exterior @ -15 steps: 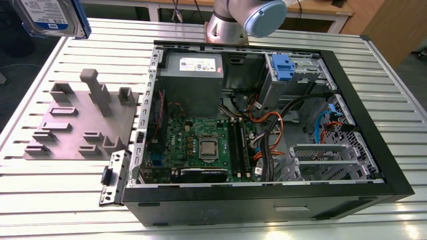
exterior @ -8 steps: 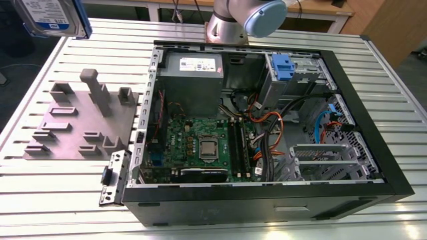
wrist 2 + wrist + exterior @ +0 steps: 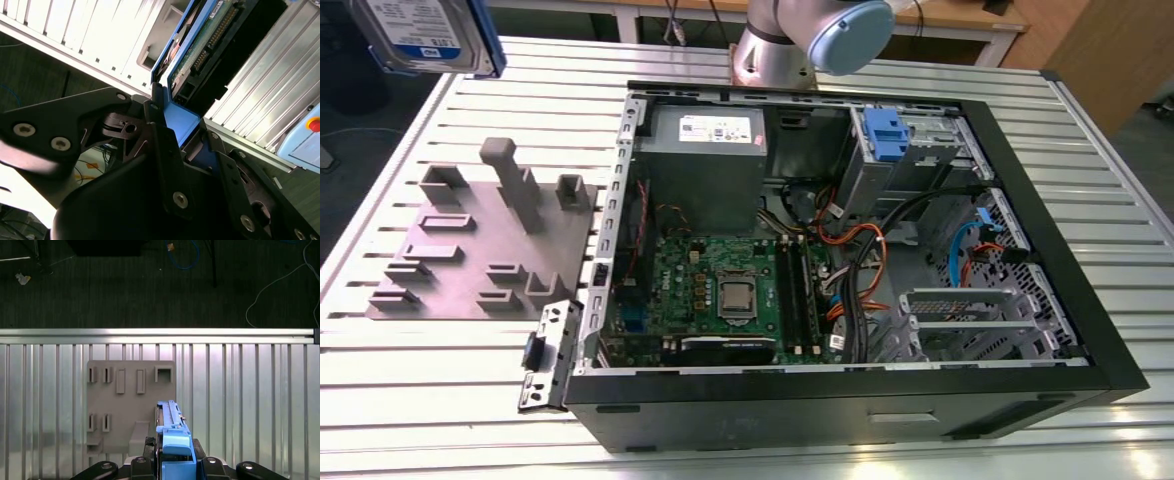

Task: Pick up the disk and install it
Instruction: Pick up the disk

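The hand was clenched on the disk, gripping its blue bracket from both sides in both wrist views. In the exterior view the disk hung high at the exterior view's left, label toward the camera. It sat above the grey fixture plate on the slatted counter, well apart from the open computer case.

The disk is silver, with a white-and-blue label and a blue bracket. The gripper is black with silver screws. The table is silvery, striped with dark slots. The holder is plain grey. The case is black, its board green, its cables orange, and its supply grey with a white sticker.
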You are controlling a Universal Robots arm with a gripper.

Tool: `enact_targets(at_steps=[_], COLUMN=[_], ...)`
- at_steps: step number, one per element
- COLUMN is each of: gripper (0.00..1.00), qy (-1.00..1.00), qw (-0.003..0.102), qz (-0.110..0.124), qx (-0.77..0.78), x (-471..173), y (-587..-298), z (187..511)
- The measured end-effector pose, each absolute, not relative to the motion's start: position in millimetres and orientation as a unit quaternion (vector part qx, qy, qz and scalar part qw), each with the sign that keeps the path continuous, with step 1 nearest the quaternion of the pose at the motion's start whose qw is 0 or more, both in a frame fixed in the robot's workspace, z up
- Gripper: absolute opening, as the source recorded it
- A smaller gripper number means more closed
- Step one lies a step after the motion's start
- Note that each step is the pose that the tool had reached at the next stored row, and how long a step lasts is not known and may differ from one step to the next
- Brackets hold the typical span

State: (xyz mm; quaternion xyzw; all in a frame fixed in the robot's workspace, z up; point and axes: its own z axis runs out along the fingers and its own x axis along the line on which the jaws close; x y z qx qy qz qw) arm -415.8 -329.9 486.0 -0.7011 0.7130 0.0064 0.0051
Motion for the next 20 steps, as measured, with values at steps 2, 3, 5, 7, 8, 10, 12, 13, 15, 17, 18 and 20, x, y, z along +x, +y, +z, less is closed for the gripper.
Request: enact_targets(at_steps=[2,3,5,7,8,10,12,13,15,17,18,20], gripper=[0.36,0.36,0.36,0.36,0.36,0.36,0.36,0.36,0.36,0.36,0.36,0.36], qy=[0.713,0.713,0.713,0.713,0.713,0.713,0.713,0.713,0.713,0.713,0.713,0.713], qw=[0.005,0.005,0.005,0.005,0.005,0.005,0.005,0.005,0.005,0.005,0.005,0.005], qz=[0.006,0.006,0.006,0.006,0.006,0.006,0.006,0.006,0.006,0.006,0.006,0.006], qx=[-0.701,-0.701,-0.701,-0.701,-0.701,-0.701,-0.701,-0.701,-0.701,-0.701,-0.701,-0.701], x=[-415.3,-415.1,-414.6,-414.1,-413.9,-413.1,-412.1,-411.9,-411.5,-411.2,-410.8,-410.1], y=[-330.0,-330.0,-329.9,-330.0,-330.0,-330.0,-330.0,-330.0,-330.0,-330.0,-329.9,-330.0], z=[486.0,486.0,486.0,485.9,486.0,486.0,486.0,486.0,486.0,485.9,486.0,486.0])
